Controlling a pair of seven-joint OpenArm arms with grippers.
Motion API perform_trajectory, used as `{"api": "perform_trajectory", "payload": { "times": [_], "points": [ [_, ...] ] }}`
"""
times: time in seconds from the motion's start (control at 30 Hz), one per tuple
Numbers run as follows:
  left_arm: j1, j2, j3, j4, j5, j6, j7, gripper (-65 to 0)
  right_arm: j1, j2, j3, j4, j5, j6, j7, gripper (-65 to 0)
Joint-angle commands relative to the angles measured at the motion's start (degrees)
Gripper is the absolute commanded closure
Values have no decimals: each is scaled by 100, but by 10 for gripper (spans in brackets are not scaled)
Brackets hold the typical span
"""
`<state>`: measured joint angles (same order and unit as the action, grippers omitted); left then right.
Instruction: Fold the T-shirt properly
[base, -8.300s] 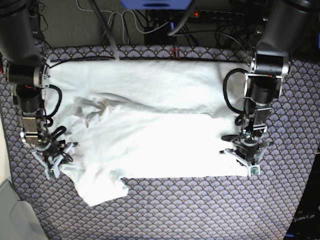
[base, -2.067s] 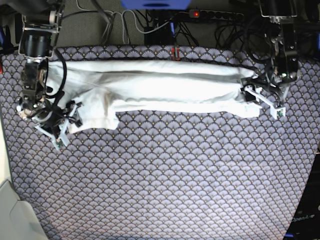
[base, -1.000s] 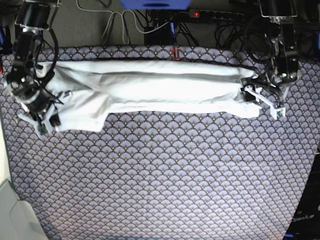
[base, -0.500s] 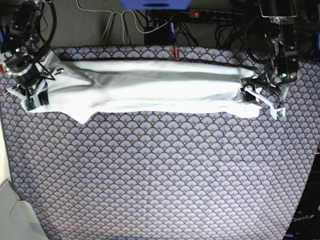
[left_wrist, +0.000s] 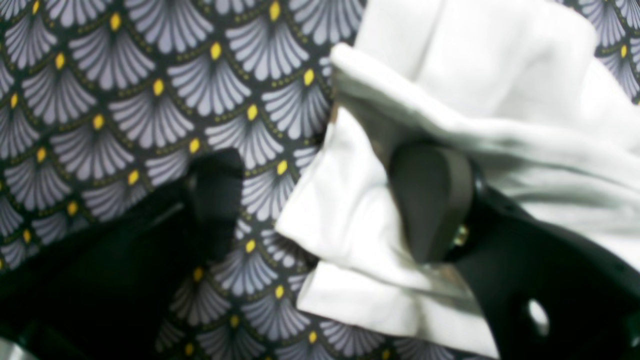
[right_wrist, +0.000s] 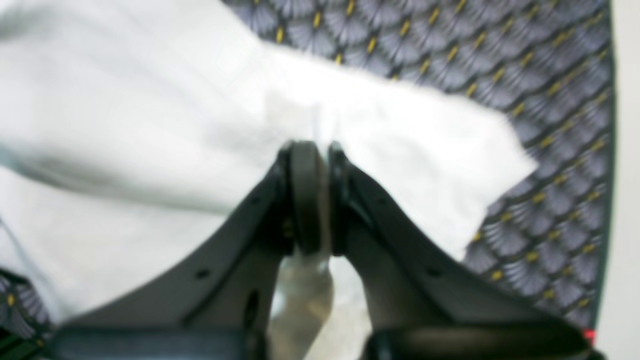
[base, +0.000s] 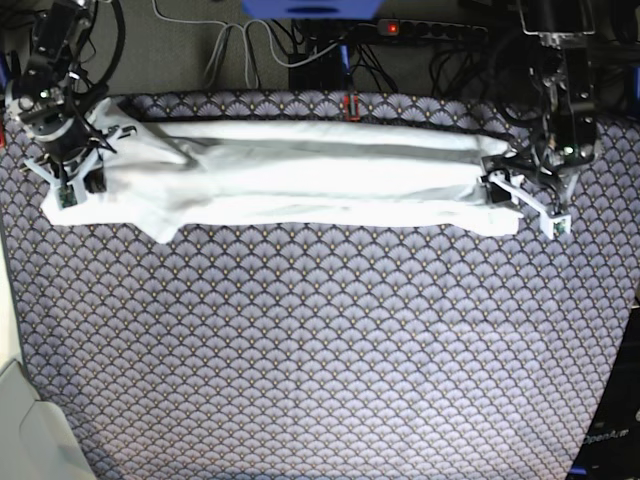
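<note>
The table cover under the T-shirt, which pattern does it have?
Grey-lilac fan scallops with yellow dots on dark ground; the table cover shows best in the left wrist view.

T-shirt (base: 300, 180) in a long band across the mat's (base: 320, 340) far side.

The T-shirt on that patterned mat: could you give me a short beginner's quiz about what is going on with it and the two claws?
1. True or false: the T-shirt lies spread out flat, with no fold, over the mat.
2. Pick one. The right claw is: A) wide open above bare mat; B) shut on an end of the T-shirt; C) gripping a cable.
3. Fill the gap: the left claw has one finger over bare mat and the other against the cloth, so its jaws stand ____.

Key: 1 false, it is folded into a long narrow band; 2 B; 3 open.
</note>
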<state>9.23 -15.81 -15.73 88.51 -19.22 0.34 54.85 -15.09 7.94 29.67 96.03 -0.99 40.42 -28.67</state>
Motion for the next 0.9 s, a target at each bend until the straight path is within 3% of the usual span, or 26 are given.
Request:
{"api": "perform_trajectory", "payload": {
  "times": [0.0, 0.4, 0.87],
  "points": [
    [57, -32, 39, -29, 28, -56, 313, -491, 28, 89, 18, 2, 69, -42, 119, -1],
    [66, -58, 39, -29, 28, -56, 322, -491, 529, 379, -123, -1176, 60, -42, 128, -1],
    [66, -41, 47, -29, -25, -65, 339, -495, 529, 379, -123, -1229, 60, -42, 128, -1]
  ]
}}
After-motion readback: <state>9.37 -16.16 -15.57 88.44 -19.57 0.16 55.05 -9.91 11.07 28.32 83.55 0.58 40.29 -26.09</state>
